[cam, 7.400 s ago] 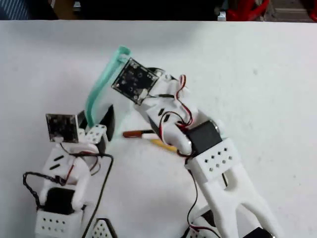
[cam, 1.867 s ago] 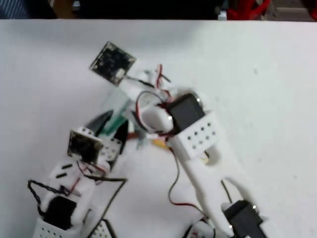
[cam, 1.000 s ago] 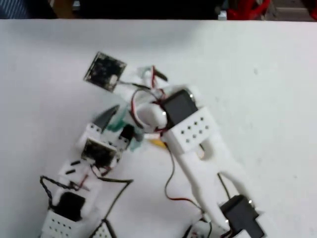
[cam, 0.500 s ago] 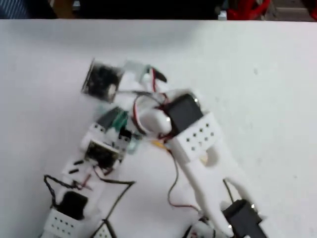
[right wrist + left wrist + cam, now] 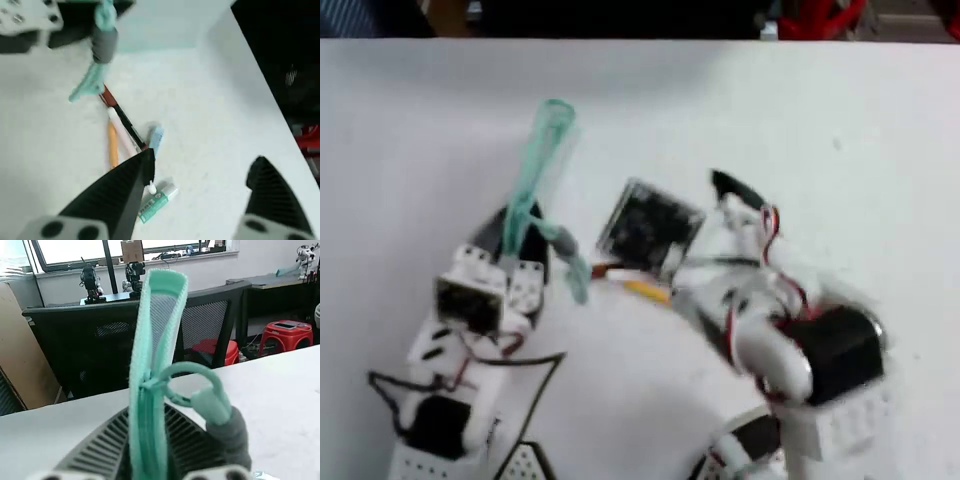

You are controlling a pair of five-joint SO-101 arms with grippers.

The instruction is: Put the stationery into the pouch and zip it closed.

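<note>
- Right arm has swung off the pouch (image 5: 535,170) toward the right side of the counter (image 5: 840,100).
- Pouch stands on edge, clamped at its lower end by the left end effector (image 5: 150,450).
- Stationery (image 5: 638,288) lies on the counter between the arms, long axes running from pouch toward right arm, which is nearer.
- Right end effector (image 5: 202,162) hangs over it, spread wide, empty.

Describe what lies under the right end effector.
Loose stationery: an orange pen, a black-and-red pen, a teal-and-white tube. One finger of the right end effector hides some ends.
</note>
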